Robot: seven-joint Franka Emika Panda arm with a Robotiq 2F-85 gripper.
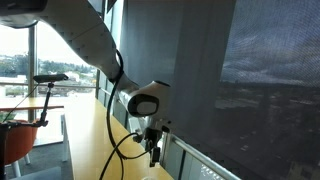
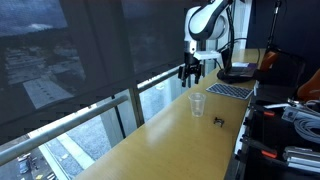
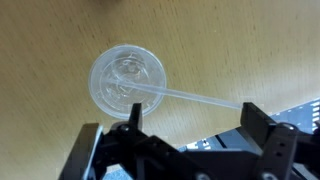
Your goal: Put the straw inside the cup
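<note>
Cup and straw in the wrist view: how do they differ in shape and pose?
The cup is wide and round, seen from above; the straw is thin and long. The cup stands upright, mouth up; the straw runs sideways from over the cup's mouth out past its rim. Whether the straw's end rests inside the cup cannot be told. Both are clear plastic.

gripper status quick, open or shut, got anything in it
gripper: open, holding nothing, above the cup and straw

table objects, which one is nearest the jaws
The clear plastic cup: it stands almost directly below the open jaws, while the small dark object lies farther off, past the cup.
</note>
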